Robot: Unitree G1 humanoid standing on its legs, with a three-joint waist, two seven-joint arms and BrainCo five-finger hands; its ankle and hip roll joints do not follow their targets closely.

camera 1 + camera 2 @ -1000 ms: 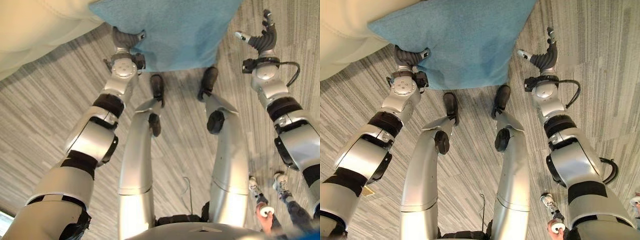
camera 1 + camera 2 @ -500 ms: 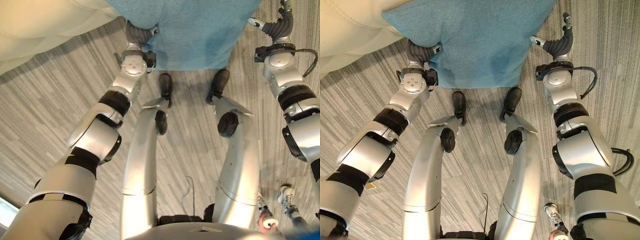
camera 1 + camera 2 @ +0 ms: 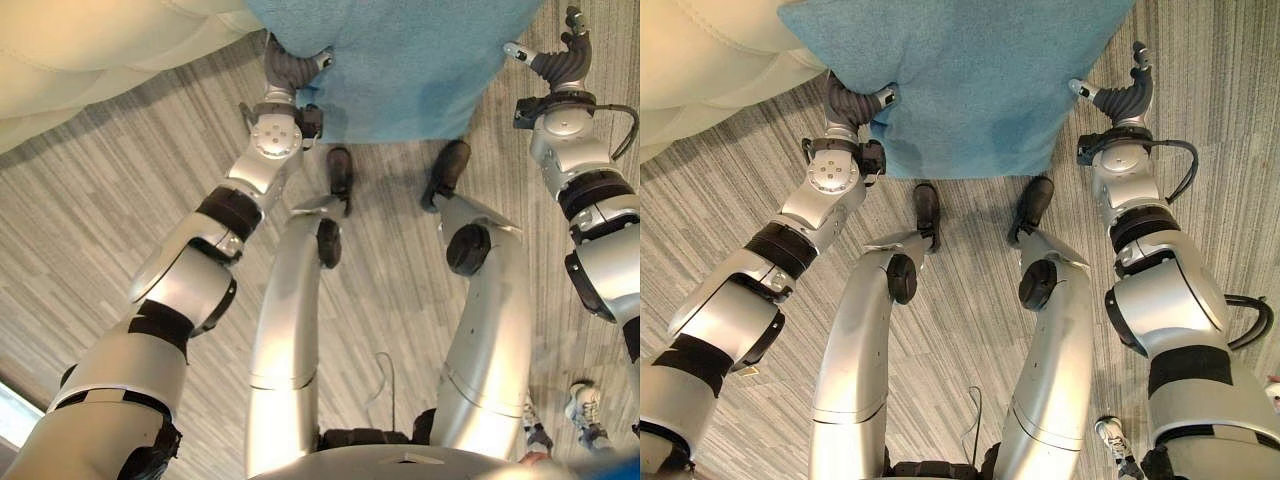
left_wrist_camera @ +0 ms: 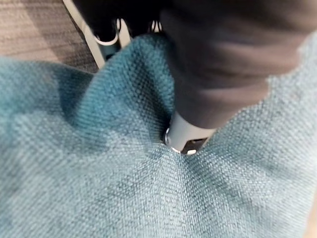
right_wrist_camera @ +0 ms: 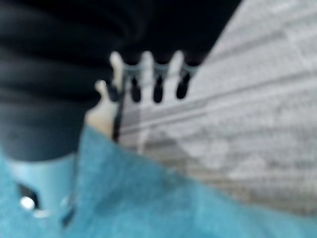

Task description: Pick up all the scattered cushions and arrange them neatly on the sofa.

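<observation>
Striped grey carpet (image 3: 730, 200) underfoot; left hand (image 3: 852, 103) pinches the blue cushion (image 3: 960, 70) beside the cream sofa (image 3: 710, 60); right hand (image 3: 1122, 95) hangs spread, just right of it.

A blue woven cushion (image 3: 960, 80) is held up off the floor, beside the cream sofa (image 3: 710, 60).
</observation>
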